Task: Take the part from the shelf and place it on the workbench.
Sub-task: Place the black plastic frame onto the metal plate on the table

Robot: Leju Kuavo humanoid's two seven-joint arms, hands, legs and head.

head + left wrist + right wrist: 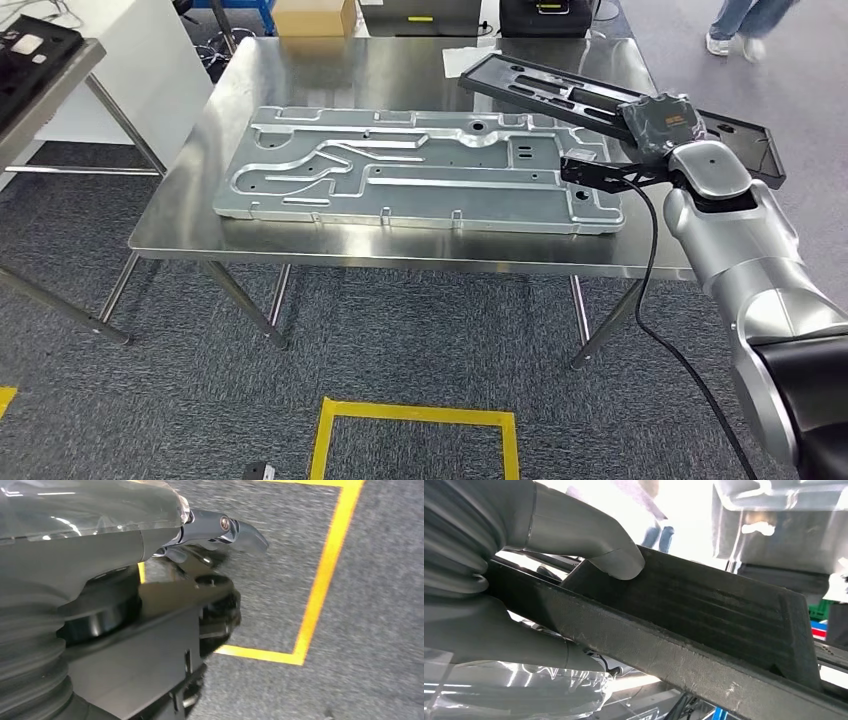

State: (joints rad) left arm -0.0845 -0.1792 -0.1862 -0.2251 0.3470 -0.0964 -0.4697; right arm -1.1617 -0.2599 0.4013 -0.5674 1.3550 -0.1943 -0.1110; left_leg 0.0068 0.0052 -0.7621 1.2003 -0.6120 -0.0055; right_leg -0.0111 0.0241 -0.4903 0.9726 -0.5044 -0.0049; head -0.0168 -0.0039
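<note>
Saw black part (560, 88) held in my right hand (662, 122), hand dark under glossy clear wrap; thumb (589, 535) grey against part's matte black ribbed wall. Workbench (400, 62) shiny steel silver. Large plate (420, 170) on it pale silver-grey with grooved channel pattern. Right arm (745, 260) silver. Floor (400, 340) speckled grey carpet with yellow tape outline (415, 412). Cardboard box (314, 16) tan. My left hand (100, 545) grey, fingers (235, 530) metallic.

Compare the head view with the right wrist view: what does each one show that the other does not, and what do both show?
Head view alone: the yellow floor marking, and a person's feet beyond the table. Right wrist view alone: the grey thumb pressed on the part's rim. Both: the steel workbench, part of the large grey metal plate lying on it, and the right hand holding the long black part.
</note>
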